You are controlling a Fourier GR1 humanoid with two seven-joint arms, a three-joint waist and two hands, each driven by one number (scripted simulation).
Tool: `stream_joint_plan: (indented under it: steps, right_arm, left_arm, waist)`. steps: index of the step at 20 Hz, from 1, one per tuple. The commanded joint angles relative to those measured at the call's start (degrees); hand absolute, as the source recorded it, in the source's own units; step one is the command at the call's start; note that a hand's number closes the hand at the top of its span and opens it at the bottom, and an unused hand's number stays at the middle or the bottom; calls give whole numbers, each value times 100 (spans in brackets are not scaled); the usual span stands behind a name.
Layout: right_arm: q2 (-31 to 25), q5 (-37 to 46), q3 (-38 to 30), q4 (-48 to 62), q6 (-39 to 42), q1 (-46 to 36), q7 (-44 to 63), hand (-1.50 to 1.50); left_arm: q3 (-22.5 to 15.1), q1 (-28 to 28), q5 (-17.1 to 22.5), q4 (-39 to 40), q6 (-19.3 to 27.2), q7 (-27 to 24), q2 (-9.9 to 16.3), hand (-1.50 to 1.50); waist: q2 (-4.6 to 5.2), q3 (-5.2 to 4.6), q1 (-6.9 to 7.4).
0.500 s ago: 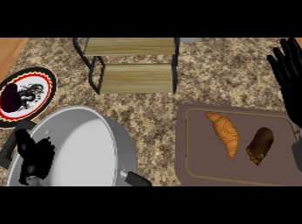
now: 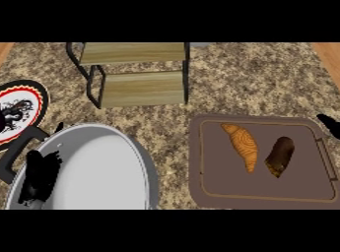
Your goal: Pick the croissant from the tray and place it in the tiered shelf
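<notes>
Lit evenly and softly, moderately bright, from a direction that cannot be told. Reads flat and matt across the speckled beige stone counter (image 2: 274,83) beyond the black right hand (image 2: 337,129). Brightens to a pale, smooth sheen inside the large round grey metal pan (image 2: 107,172), just right of the black left hand (image 2: 40,178). Shades a little darker along the raised rim of the brown rectangular tray (image 2: 195,162), left of the right hand.
</notes>
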Motion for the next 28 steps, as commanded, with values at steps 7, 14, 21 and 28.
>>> stream_joint_plan:
  steps: [7, 14, 21, 28]
  right_arm:
    - [367, -135, 264, -452, 657, 713, -1224, -150]
    - [-78, 497, 1365, -2145, 1155, 720, 1333, -150]
    - [-1114, 2638, 2335, -1790, 1782, 10, 3255, -150]
    - [100, 3780, 3576, -1938, 2801, -1405, 5719, -150]
  left_arm:
    - [-391, -210, 30, -114, -633, -192, 75, 0]
    - [-462, -397, 108, 143, -493, -244, 85, 0]
    - [-870, -372, 112, 20, -347, -325, 162, 0]
    - [-966, -710, 297, 37, -245, -213, 124, 0]
  waist:
    - [-8, -19, 213]
    - [-23, -46, 158]
    - [27, -81, 410]
    - [37, -42, 482]
